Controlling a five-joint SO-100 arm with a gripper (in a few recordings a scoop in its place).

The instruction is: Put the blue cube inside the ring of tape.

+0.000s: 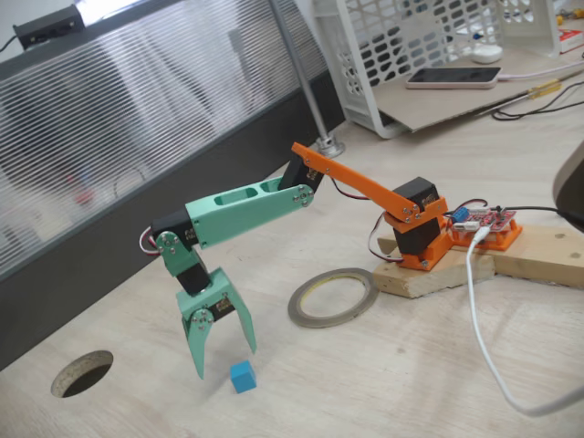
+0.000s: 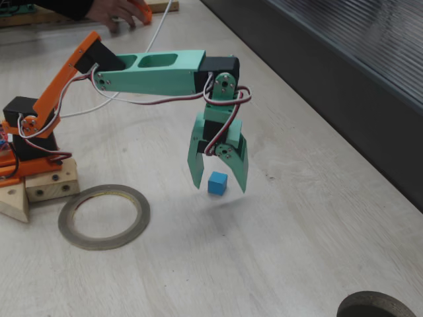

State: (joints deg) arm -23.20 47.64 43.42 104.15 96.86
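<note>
**Above the cube: gripper poised, grasp not yet made**

On the worktop (image 1: 438,383) the blue cube (image 1: 242,376) sat free, well apart from the ring of tape (image 1: 333,297), which lay at its two o'clock in this fixed view. The gripper (image 2: 218,187) hung spread, tips down, the cube seemingly between them. Recommended: descend squarely, centre both jaws on opposite faces, then close gently.

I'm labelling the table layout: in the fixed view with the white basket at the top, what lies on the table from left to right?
Dark round hole → open gripper → blue cube → ring of tape → wooden base blocks.
</note>
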